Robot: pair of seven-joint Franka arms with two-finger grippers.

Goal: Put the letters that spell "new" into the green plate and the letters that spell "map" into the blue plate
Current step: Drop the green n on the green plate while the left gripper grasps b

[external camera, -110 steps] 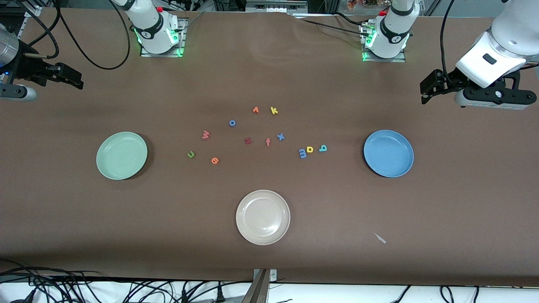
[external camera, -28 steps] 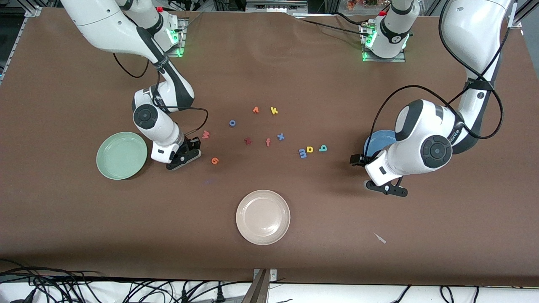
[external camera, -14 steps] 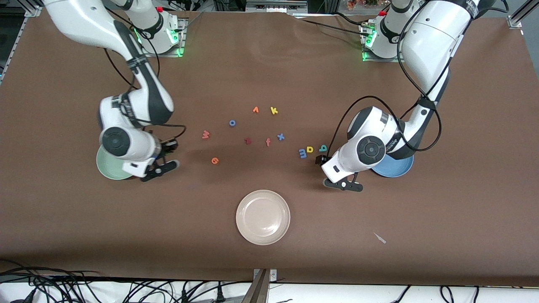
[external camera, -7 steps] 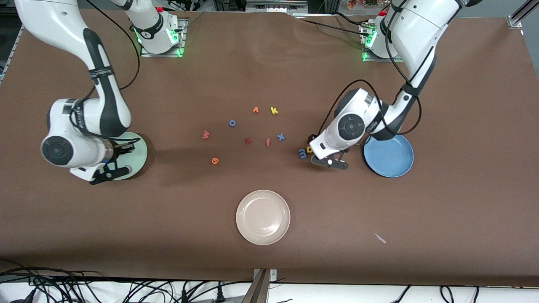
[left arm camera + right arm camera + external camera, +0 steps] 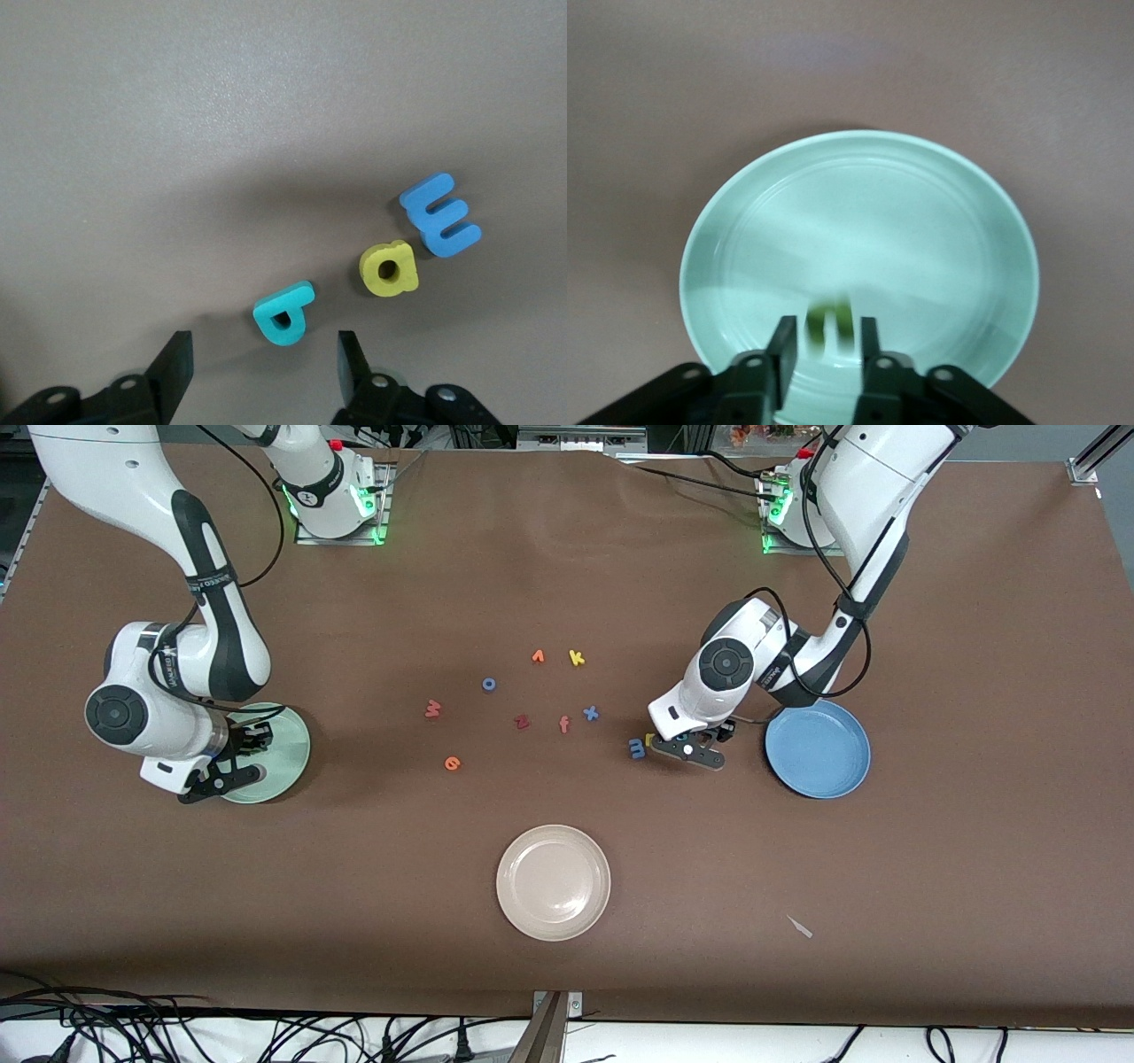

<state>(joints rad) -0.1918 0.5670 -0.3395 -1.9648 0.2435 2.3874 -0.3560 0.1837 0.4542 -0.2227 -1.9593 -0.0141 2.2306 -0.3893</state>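
Three plates sit on the brown table: the green plate (image 5: pixel 285 755) toward the right arm's end, the blue plate (image 5: pixel 819 748) toward the left arm's end, and a beige-white plate (image 5: pixel 554 881) at the lower centre of the front view.

The right gripper (image 5: pixel 826 329) hangs over the green plate. Its fingers stand a narrow gap apart, with the olive-green n (image 5: pixel 830 319) (blurred) between their tips over the plate's inner floor.

The left gripper (image 5: pixel 263 343) is low over the table, near the blue plate. Its fingers are spread wide, with the teal p (image 5: pixel 283 312) lying on the table just ahead of the gap. The yellow a (image 5: pixel 389 268) lies beside the p, and the blue m (image 5: pixel 441 215) touches or nearly touches the a.

Of "new", two letters lie loose mid-frame in the front view, well apart: the red w (image 5: pixel 432 708) and the orange e (image 5: pixel 452 763).

Six other letters are scattered in the centre: a blue o (image 5: pixel 488 684), a small orange letter (image 5: pixel 538 656), a yellow k (image 5: pixel 577 658), a dark red z (image 5: pixel 522 722), a salmon f (image 5: pixel 563 725) and a blue x (image 5: pixel 591 713).
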